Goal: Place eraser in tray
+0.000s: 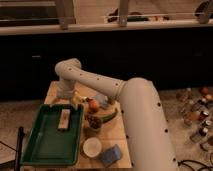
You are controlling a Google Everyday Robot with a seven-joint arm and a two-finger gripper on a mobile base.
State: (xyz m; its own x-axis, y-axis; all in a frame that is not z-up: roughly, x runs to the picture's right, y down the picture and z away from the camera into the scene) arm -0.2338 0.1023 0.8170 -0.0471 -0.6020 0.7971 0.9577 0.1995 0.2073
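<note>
Hanging gripper (65, 98): it is pointing down at the far end of the tray, just past the rim; whether it is spread or pressed together cannot be told.
Eraser (64, 119): a pale tan block is lying flat on the tray floor, in the far right part, just on the near side of the gripper, and nothing is holding it.
Tray (45, 145): dark green and shallow, it is taking up the left side of the table, with its long side running away from the camera.
Arm (100, 85): the white arm is rising from the lower right, bending at an elbow above the table's far left corner, and dropping to the gripper.
Crowding things: an orange fruit (93, 105), a curved green item (108, 116) and a dark cup (93, 123) are sitting just right of the tray, partly under the arm.
Near edge: a white bowl (92, 146) and a blue block (112, 154) are resting beside the tray's near right corner.
Surface: a light wooden table (56, 89) is carrying everything.
Room: dark cabinet fronts (150, 55) are running behind, and bottles (196, 112) are standing off to the right.
</note>
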